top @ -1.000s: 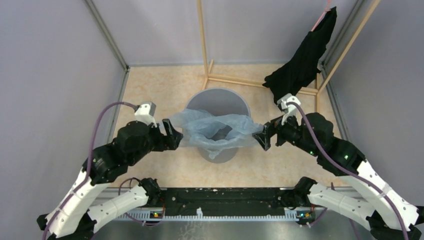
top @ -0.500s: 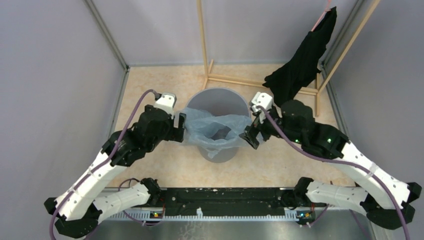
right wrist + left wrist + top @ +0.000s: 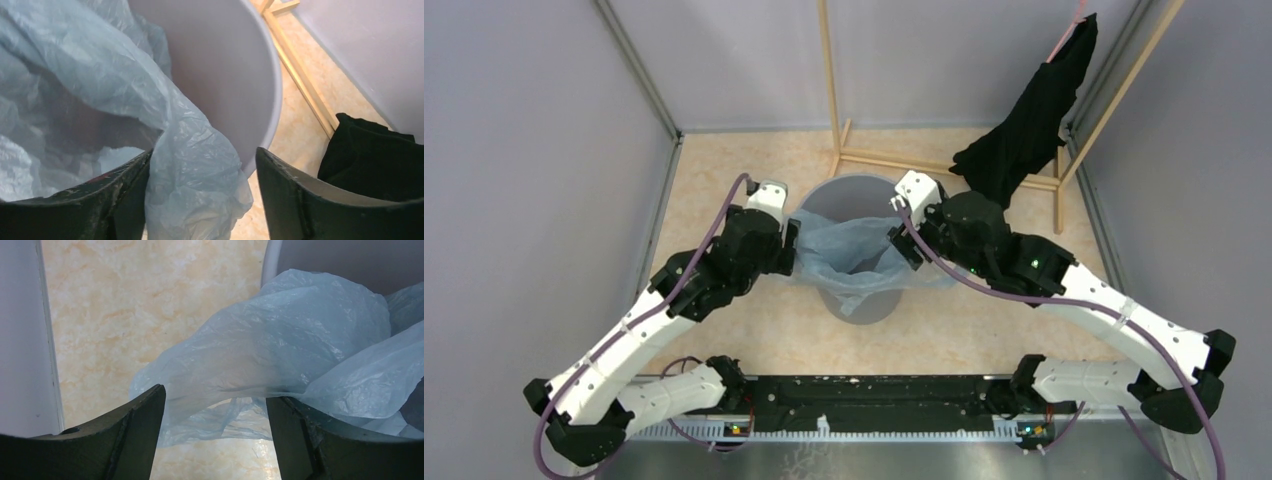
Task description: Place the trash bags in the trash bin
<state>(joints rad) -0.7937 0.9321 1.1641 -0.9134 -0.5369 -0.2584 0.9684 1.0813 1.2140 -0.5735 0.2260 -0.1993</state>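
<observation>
Lining round grey plastic bin (image 3: 856, 198) with thin translucent pale-blue plastic bag (image 3: 854, 252), mid-frame.
Left gripper (image 3: 215, 395) and right gripper (image 3: 204, 152) gape wide, film between jaws, unclamped; next move likely requires pinching edges, spreading over rim.

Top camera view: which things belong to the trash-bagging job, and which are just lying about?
Part of the job:
- pale-blue trash bag, draped across the bin's mouth
- grey trash bin

Just lying about:
- black garment, hanging at the back right
- wooden frame behind the bin
</observation>
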